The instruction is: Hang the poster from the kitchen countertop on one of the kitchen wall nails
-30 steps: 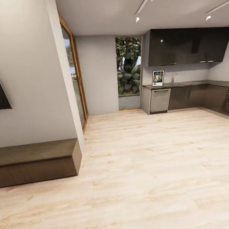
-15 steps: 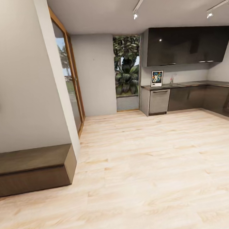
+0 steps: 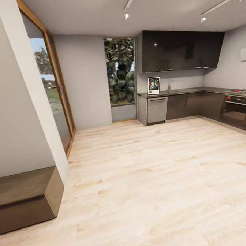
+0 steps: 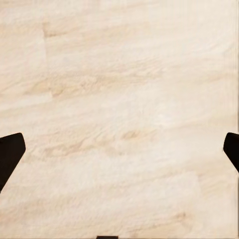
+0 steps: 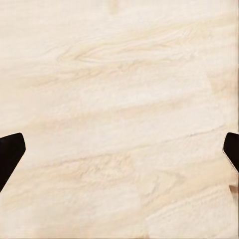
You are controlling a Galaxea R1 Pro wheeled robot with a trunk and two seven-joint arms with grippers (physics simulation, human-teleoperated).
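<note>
The poster [image 3: 153,85] stands upright against the wall at the near end of the kitchen bench [image 3: 194,91] — far across the pale wood floor [image 3: 149,180] from both the left end effector [image 4: 119,149] and right end effector [image 5: 119,149], each spread wide, empty.

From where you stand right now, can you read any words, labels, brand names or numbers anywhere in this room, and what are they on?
No text can be read from here.
The poster standing on the kitchen countertop: coloured artwork with a white strip at the bottom, too small and blurred to read.
The oven: red knobs, no legible markings.
The dark wall cabinets: plain, no lettering.
The wooden floor beneath the hands: bare, no marks.
</note>
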